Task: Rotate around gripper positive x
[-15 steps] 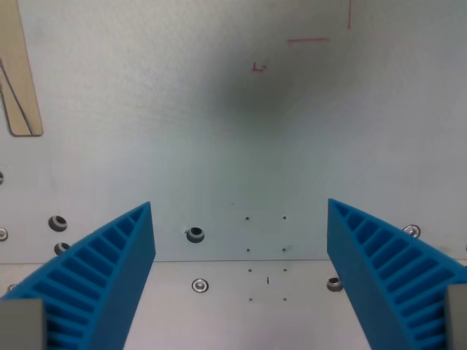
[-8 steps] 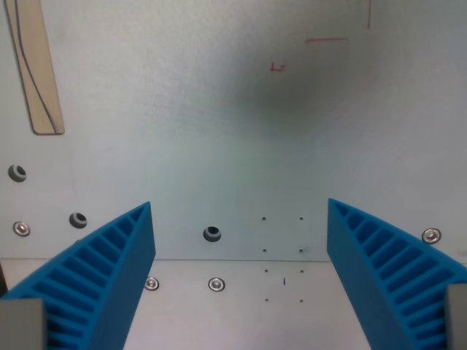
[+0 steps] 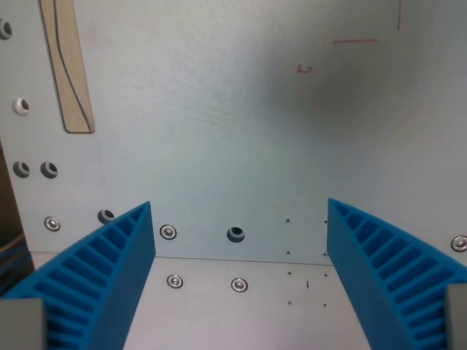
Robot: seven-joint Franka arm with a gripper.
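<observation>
Gripper [image 3: 241,281]: blue ribbed fingers [image 3: 102,281] spread wide, nothing btwn. Metal plate [image 3: 233,131] below w/ screws, red marks [image 3: 355,41]; wood strip [image 3: 69,69] upper left.

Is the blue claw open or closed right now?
Open. The gripper has its two blue fingers far apart at the wrist view's left and right, with only the bare metal plate showing between them and nothing held.

Pale metal plate [image 3: 219,131] with screw holes, red marks [image 3: 355,41], a tan wooden strip [image 3: 69,73]

Small illegible red mark [image 3: 303,68] on metal plate [image 3: 219,131]
</observation>
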